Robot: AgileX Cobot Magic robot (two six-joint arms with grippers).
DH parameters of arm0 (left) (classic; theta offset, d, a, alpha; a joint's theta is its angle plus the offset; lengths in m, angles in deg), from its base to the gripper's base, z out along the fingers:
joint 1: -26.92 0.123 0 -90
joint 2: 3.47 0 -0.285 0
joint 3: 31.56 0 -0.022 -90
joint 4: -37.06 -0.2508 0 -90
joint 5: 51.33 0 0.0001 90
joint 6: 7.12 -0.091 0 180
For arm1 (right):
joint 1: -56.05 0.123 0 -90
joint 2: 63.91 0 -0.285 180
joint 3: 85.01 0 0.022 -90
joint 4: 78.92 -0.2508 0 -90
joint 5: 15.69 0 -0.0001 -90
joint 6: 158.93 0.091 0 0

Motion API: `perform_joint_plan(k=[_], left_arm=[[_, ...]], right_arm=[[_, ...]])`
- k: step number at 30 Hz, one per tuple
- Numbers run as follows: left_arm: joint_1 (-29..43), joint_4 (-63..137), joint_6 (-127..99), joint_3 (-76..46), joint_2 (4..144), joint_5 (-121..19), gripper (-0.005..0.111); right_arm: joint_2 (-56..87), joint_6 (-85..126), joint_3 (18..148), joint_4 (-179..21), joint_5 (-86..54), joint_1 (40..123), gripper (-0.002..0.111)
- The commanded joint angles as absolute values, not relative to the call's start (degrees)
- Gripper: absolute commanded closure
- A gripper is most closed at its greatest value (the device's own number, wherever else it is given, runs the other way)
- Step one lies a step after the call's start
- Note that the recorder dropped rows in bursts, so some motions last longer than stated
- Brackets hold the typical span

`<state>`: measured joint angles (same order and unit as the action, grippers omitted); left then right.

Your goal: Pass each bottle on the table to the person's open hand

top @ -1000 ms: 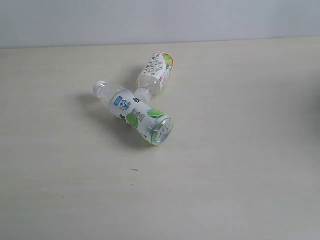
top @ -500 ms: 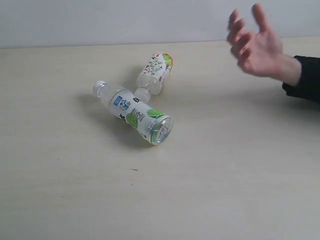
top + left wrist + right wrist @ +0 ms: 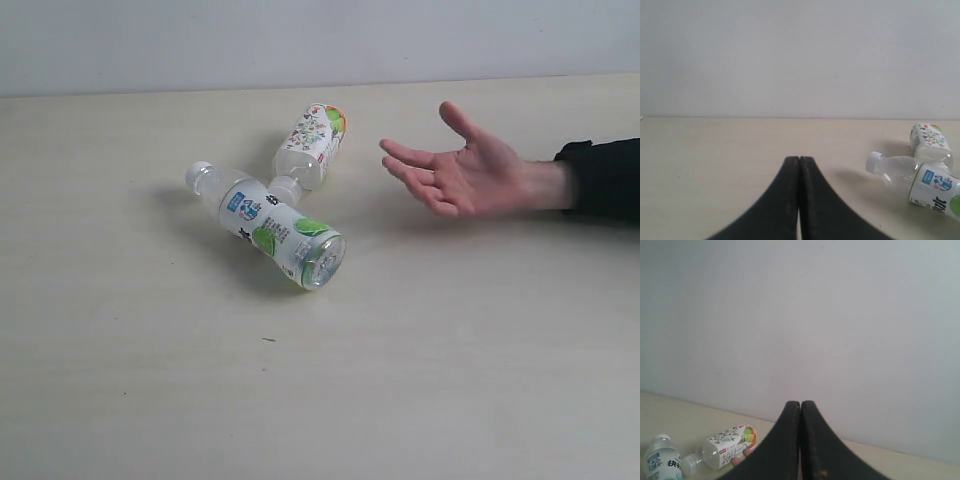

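Two clear bottles lie on their sides on the table [image 3: 450, 350], touching near the middle. The nearer bottle [image 3: 270, 225] has a white cap and a blue and green label. The farther bottle [image 3: 312, 145] has a white label with fruit print, and its neck rests against the nearer one. The person's open hand [image 3: 460, 175] hovers palm up to the right of them, in a black sleeve. Neither gripper shows in the exterior view. My left gripper [image 3: 799, 159] is shut and empty, with both bottles [image 3: 932, 187] off to one side. My right gripper [image 3: 800, 403] is shut and empty, with the white-label bottle [image 3: 730, 446] beyond it.
A plain pale wall [image 3: 320, 40] stands behind the table's far edge. A black sleeve [image 3: 605, 180] reaches in from the right edge. A tiny dark speck [image 3: 268, 340] lies on the tabletop in front of the bottles.
The person's hand came in from the right, first raised, and now rests low and palm up beside the bottles. The bottles have not moved.
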<state>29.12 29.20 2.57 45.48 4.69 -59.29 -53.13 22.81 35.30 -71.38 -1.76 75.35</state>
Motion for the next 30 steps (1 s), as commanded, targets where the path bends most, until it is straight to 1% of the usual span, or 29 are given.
perform_joint_plan(k=[1, 8, 30], left_arm=[[29.17, 28.92, 2.48, 45.66, 4.32, -59.29, 0.107], [29.17, 28.92, 2.48, 45.66, 4.32, -59.39, 0.107], [29.17, 28.92, 2.48, 45.66, 4.32, -60.05, 0.107]], right_arm=[[-53.57, 22.62, 31.82, -71.22, -8.24, 75.34, 0.108], [-56.13, 22.72, 31.83, -71.22, -7.7, 75.34, 0.108], [-56.13, 22.75, 31.83, -71.43, -5.94, 75.34, 0.108]])
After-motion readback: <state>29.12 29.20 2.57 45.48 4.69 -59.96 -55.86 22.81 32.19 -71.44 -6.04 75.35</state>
